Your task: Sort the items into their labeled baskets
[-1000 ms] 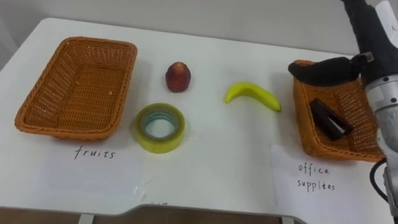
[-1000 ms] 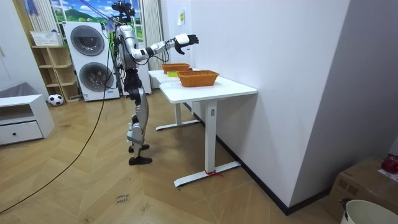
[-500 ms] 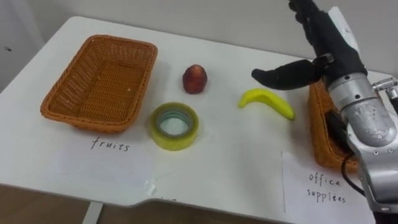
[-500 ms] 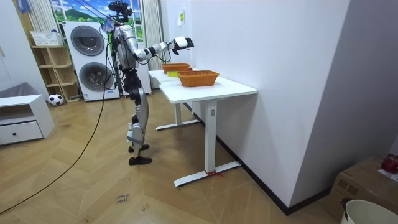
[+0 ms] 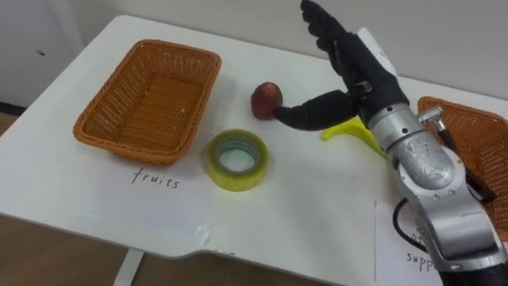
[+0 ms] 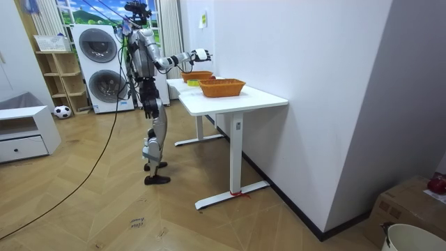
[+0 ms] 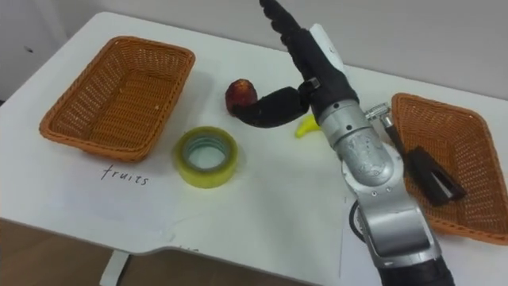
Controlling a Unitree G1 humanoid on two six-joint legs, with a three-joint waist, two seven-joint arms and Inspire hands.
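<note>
A red fruit [image 5: 266, 99] stands mid-table, and a yellow tape roll [image 5: 236, 160] lies flat in front of it. My right hand [image 5: 349, 59] hovers open beside the fruit, fingers straight and pointing away, thumb reaching towards the fruit. It covers most of the yellow banana [image 5: 355, 133]. The woven fruit basket [image 5: 131, 145] on the left holds nothing. The office basket [image 7: 468, 119] on the right holds a black stapler-like item [image 7: 432, 176]. In the room view I stand at the table's long side with the right hand [image 6: 198, 54] out over it.
Handwritten paper labels lie in front of each basket on the white table [image 5: 317, 214]. A wall runs along the table's far side. Behind me in the room view stand washing machines [image 6: 97, 63] and a shelf [image 6: 56, 70].
My right hand has swung left from above the office basket to beside the red fruit, over the banana. The head camera's view has shifted, so the whole scene has slid right.
</note>
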